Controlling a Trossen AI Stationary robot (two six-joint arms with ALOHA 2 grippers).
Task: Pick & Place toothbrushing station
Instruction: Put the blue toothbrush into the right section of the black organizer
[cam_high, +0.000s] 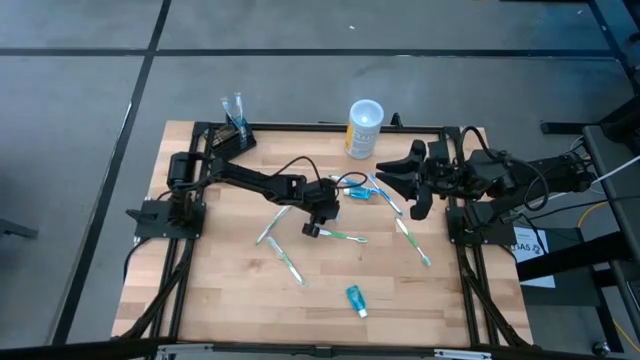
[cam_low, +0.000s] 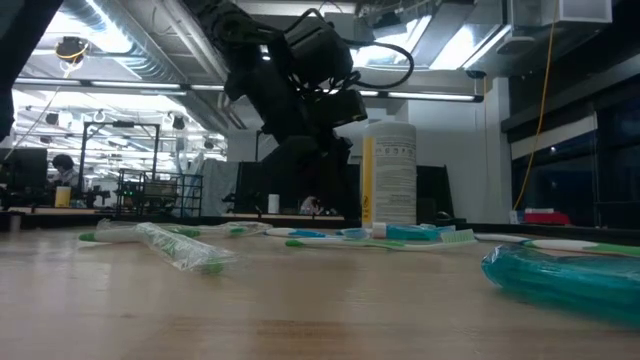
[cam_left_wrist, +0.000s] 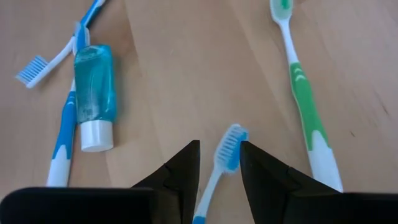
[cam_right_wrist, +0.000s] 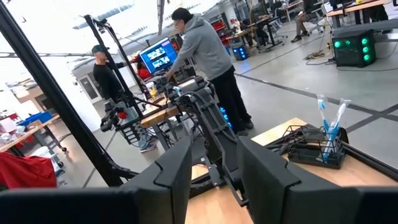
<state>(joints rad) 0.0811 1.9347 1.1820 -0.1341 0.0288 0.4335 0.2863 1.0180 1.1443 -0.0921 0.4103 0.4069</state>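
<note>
your left gripper (cam_left_wrist: 217, 163) is over mid-table with its fingers part open above a blue toothbrush (cam_left_wrist: 225, 155), beside a green toothbrush (cam_left_wrist: 305, 106). your right gripper (cam_high: 400, 180) waits near the white-and-yellow cup (cam_high: 364, 128), fingers apart and grasping nothing. the toothbrushing station (cam_high: 235, 128) stands at the table's far left corner, toothbrushes upright in it.

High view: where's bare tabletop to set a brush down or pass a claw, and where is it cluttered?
Free: the left half of the table below the left arm, and the near right corner beyond the teal tube. Crowded: the centre, where toothbrushes fan around the left claw, up to the white-and-yellow cup and right claw.
</note>
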